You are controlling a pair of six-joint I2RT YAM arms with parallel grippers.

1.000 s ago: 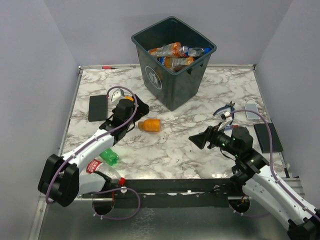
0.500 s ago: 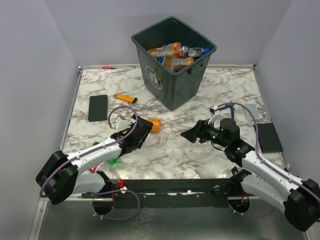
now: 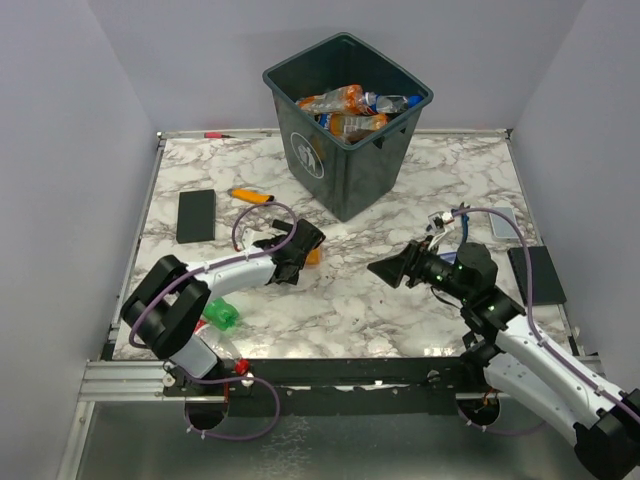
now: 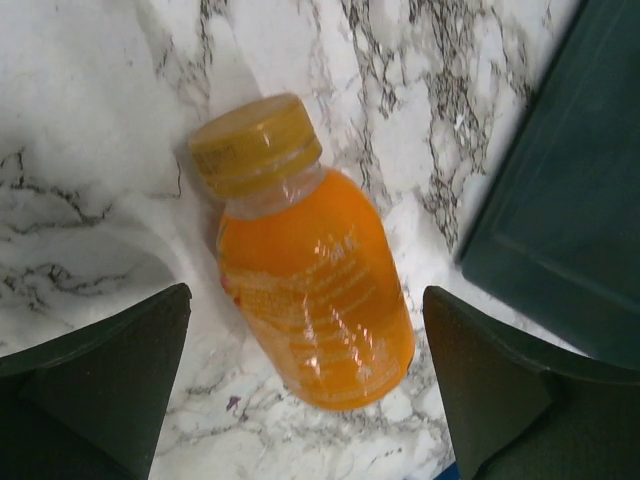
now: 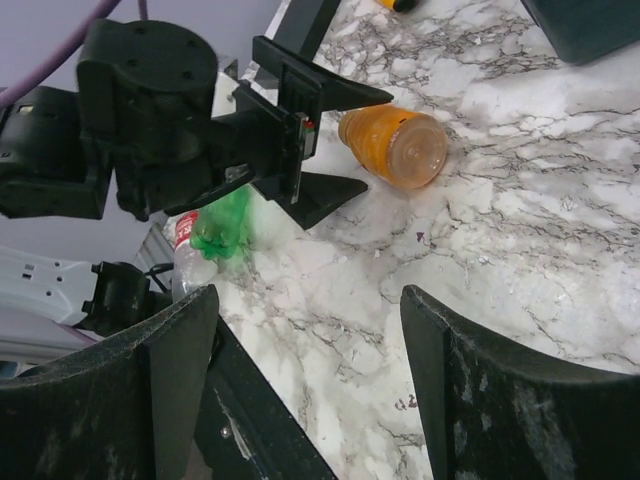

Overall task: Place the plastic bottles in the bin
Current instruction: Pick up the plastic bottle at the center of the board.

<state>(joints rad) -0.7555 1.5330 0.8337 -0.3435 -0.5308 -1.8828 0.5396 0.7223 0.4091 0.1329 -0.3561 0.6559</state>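
Top external view, checked against both wrist views. At the near left edge of the surface [image 3: 350, 300], a green bottle [image 3: 221, 315] and a clear bottle [image 5: 184, 250] with a red label lie beside the left arm's base, untouched. Toward the middle, the right tool [image 3: 378, 270] hovers with its jaws apart and empty, pointing toward the left arm. The left tool [image 3: 298, 256], which a second ago stood by the orange lighter [image 3: 250, 196], has swung inward. Its jaws are spread fully, one on each side of the orange bottle [image 4: 315, 310], and grip nothing yet. That bottle lies on its side, unmoved, close in front of the bin [image 3: 345, 190]. At far centre, the bin already contains several bottles [image 3: 345, 105]. Judgement: the approach looks complete; closing, lifting and carrying to the bin remain, then the two near bottles.
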